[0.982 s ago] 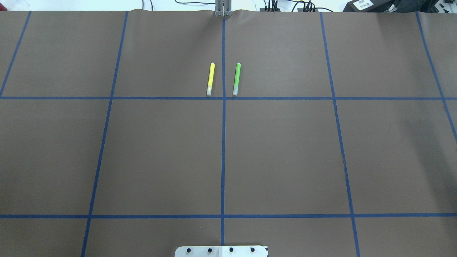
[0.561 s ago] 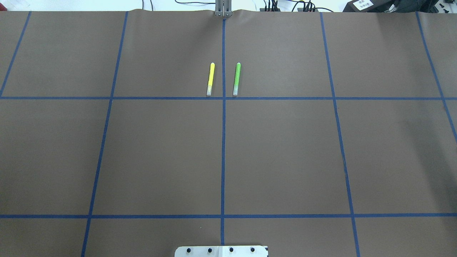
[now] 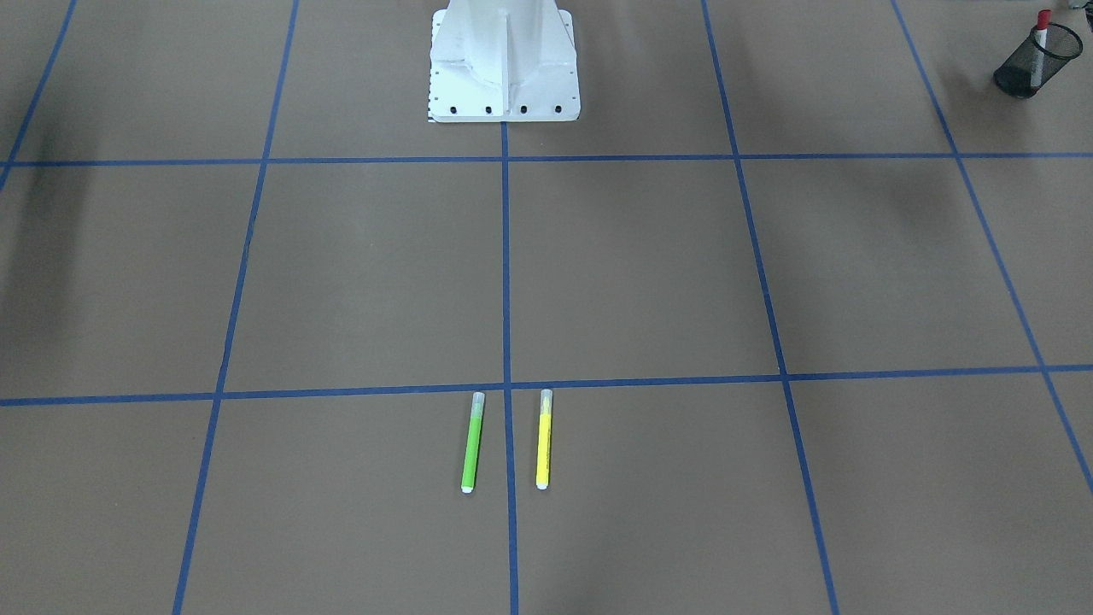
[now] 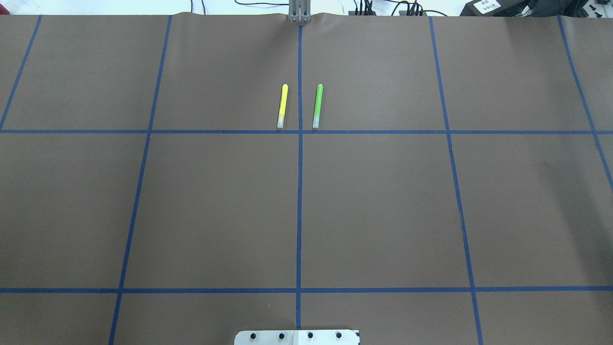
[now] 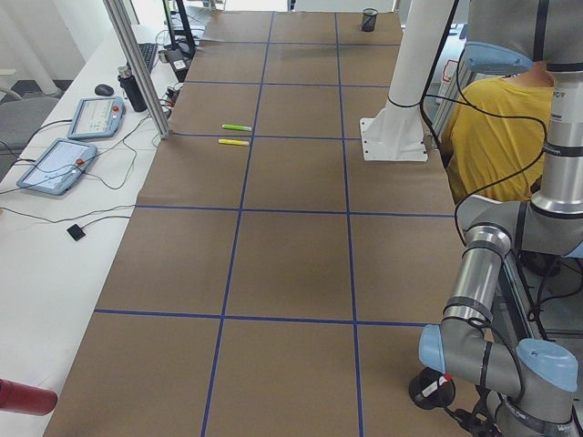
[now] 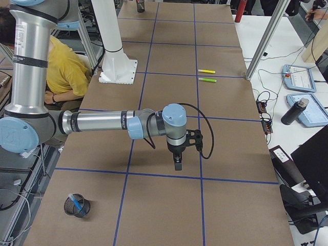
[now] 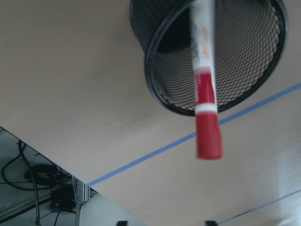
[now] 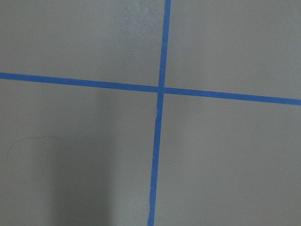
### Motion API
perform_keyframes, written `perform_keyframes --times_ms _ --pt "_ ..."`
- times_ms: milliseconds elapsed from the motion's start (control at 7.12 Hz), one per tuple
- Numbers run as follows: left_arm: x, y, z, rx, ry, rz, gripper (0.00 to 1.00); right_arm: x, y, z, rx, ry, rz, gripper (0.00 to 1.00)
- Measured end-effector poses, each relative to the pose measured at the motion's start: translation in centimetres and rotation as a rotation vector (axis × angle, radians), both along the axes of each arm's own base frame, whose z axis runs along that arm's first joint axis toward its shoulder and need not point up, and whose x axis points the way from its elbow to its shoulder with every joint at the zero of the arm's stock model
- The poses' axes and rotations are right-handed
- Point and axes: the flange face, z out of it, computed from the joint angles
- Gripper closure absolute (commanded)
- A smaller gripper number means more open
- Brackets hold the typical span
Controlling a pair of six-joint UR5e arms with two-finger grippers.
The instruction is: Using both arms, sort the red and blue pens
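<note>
Though neither arm reaches into the overhead view, both pens can be found at the ends of the table [image 4: 383, 215]. The red pen [image 7: 205, 89] stands tilted in a black mesh cup [image 7: 254, 66] near the corner on the robot's left, by the robot's own edge; its red cap sticks out past the rim. The left gripper [image 7: 165, 222] hangs over that cup; only two dark fingertips [image 7: 122, 222] show at the bottom of the wrist view, and they stand apart with nothing between them, clear of the pen. The left arm [image 5: 483, 273] is folded low beside this corner.

The blue pen [image 6: 78, 201] leans inside a second mesh cup [image 6: 69, 210] near the corner on the robot's right, also by the robot's edge. The right arm [image 6: 102, 123] stretches out level over the table, with the right gripper [image 6: 178, 164] pointing straight down, close above a blue tape line [image 6: 154, 174] and well apart from that cup; I cannot tell whether its jaws are apart or together.

A yellow marker [image 4: 283, 106] and a green marker [image 4: 317, 106] lie parallel towards the far edge, one on each side of the centre tape line, near each other but not touching. The white base block [image 3: 504, 68] stands at the middle of the robot's edge; behind it sits a person in a yellow shirt [image 5: 492, 137].
</note>
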Motion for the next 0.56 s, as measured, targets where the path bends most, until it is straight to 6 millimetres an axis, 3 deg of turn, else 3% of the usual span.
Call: perform_keyframes --times_ms 281,561 --pt "-0.7 -0.5 -0.3 0.007 -0.012 -0.004 0.00 0.0 0.0 0.0 0.000 -0.001 0.000 0.00" --pt "-3.0 -2.1 -2.5 0.060 -0.079 -0.003 0.00 0.0 0.0 0.0 0.000 -0.001 0.000 0.00"
